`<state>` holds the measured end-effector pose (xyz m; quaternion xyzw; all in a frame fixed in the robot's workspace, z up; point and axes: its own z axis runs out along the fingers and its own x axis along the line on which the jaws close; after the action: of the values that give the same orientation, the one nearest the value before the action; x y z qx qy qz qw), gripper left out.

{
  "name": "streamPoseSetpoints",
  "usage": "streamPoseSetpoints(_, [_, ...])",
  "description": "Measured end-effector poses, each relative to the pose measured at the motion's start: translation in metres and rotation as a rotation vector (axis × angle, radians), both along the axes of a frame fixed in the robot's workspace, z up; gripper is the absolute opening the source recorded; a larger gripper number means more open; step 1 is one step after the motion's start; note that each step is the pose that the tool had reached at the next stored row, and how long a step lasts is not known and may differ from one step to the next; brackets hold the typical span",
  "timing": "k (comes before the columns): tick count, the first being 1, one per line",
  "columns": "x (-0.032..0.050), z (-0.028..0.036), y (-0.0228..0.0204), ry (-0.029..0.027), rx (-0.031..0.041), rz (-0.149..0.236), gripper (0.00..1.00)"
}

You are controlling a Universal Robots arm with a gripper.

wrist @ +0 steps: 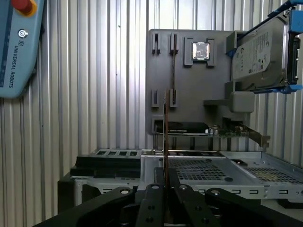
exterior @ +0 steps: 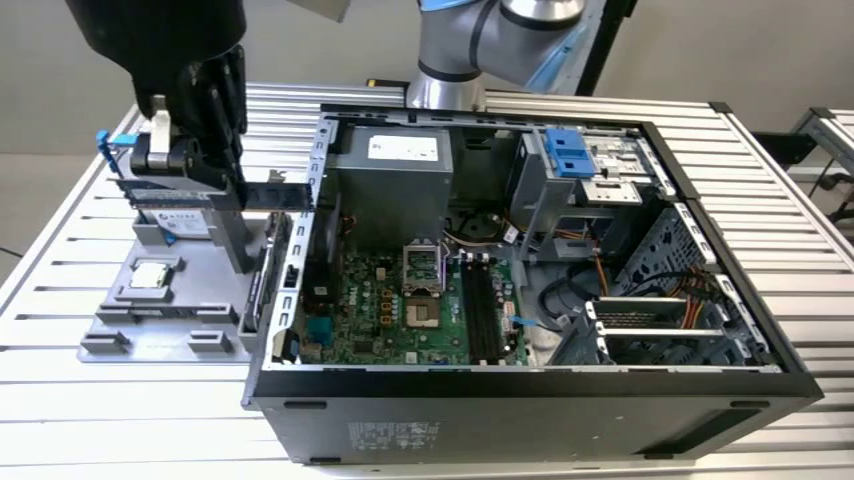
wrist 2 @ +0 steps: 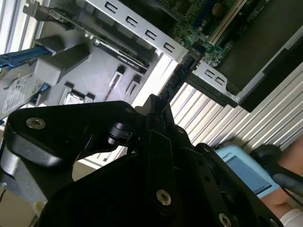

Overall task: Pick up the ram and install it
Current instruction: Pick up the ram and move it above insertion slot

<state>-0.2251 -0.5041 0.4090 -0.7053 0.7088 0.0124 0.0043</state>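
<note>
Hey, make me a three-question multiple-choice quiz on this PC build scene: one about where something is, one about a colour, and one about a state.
1. In the exterior view, where does the grey tray stand relative to the computer case?
A) on the exterior view's left of it
B) on the exterior view's right of it
C) inside it

2. What colour is the frame around the hard drive?
A) red
B) blue
C) yellow

3. The ram is:
A) lying flat in the tray
B) seated on the motherboard
C) clamped in the end effector

Answers:
1 A, the tray sits beside the case on the exterior view's left.
2 B, blue rails edge the silver drive.
3 C, the first wrist view shows the thin board edge-on in the end effector's grip.
</note>
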Motion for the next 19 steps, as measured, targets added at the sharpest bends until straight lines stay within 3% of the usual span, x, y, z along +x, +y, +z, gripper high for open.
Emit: streamPoseSetpoints(19, [0.0455,-0.0001,-0.0002,-0.0001,0.0001,0.002,0.00])
